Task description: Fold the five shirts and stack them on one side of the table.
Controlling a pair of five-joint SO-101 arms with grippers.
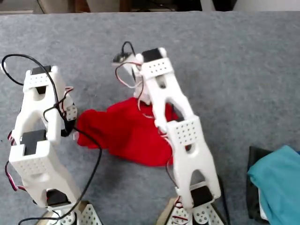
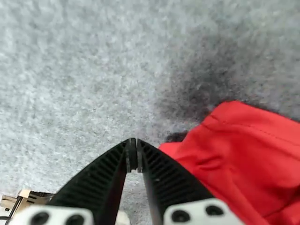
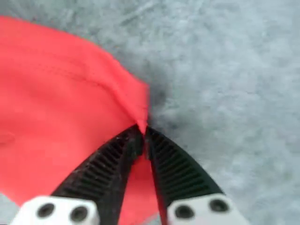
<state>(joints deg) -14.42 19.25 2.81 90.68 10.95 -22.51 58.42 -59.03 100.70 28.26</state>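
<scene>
The red shirt (image 1: 122,133) lies bunched in the middle of the grey table (image 1: 234,70), between my two arms. Its long axis runs across the table from the left arm's side towards the right arm's base, and the right-hand end sits a little nearer to me. I can't make out a collar or sleeves in the heap, so I can't tell which way it points.

From above, the right arm reaches over the shirt and covers part of it, hiding its own jaws. The right wrist camera shows them: the right gripper (image 3: 142,133) is closed, with a peak of the shirt's edge (image 3: 56,93) pinched at its tips and bare table just beyond.

The left gripper (image 2: 132,157) is also closed, tips touching and nothing between them. It sits over bare table just beside the shirt's hemmed edge (image 2: 248,154), and I can't tell whether it touches the cloth. From above it is at the shirt's left end (image 1: 70,125).

A black cable (image 1: 96,164) from the left arm trails over the shirt's near corner. Well apart, at the table's right edge, a teal shirt (image 1: 279,183) lies on something dark (image 1: 253,187).
</scene>
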